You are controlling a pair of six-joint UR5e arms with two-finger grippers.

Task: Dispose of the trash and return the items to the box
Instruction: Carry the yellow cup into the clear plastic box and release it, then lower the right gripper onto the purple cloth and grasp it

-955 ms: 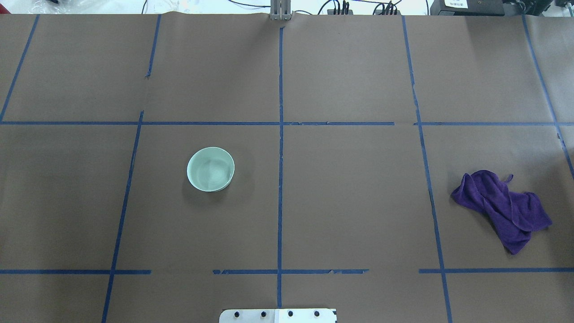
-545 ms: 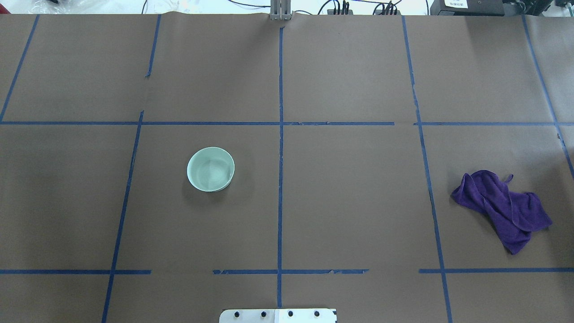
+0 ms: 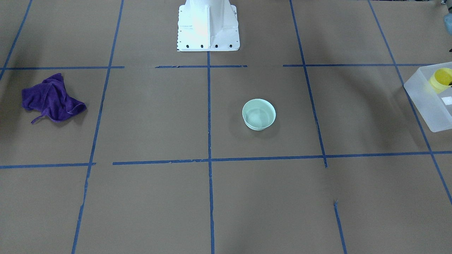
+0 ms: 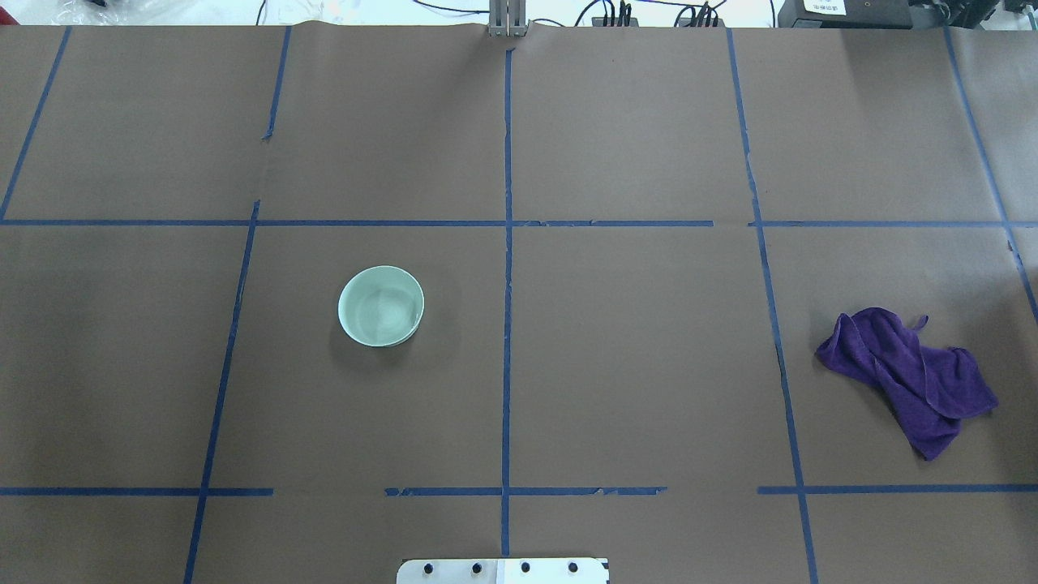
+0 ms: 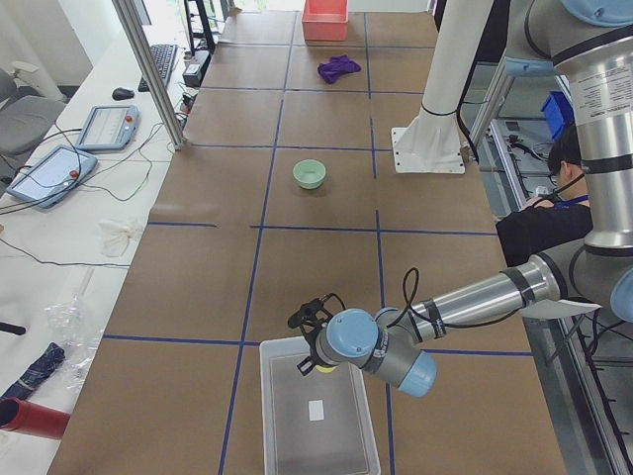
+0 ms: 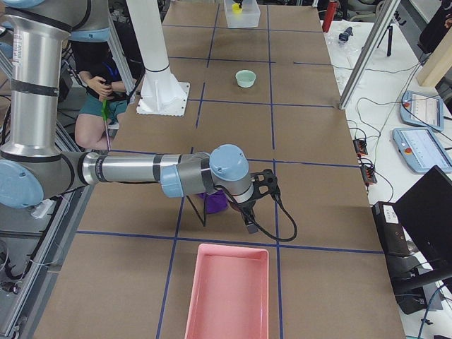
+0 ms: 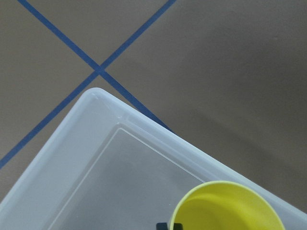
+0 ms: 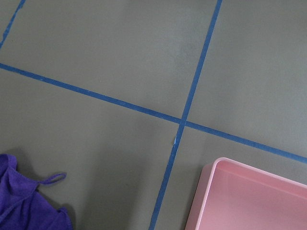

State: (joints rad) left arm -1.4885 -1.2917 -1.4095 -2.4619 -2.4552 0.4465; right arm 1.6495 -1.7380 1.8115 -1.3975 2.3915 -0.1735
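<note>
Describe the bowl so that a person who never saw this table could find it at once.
On the brown table gridded with blue tape, look ahead of the white robot base, on its left of the centre line. The bowl stands alone there: round, pale mint-green, empty, unlike the crumpled purple cloth.

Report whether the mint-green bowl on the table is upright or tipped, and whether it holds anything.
Upright and empty: the bowl sits rim up on the table, its inside bare.

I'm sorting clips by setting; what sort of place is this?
Most likely a robotics lab: industrial robot arms over a paper-covered table gridded with blue tape, with teach pendants alongside.
</note>
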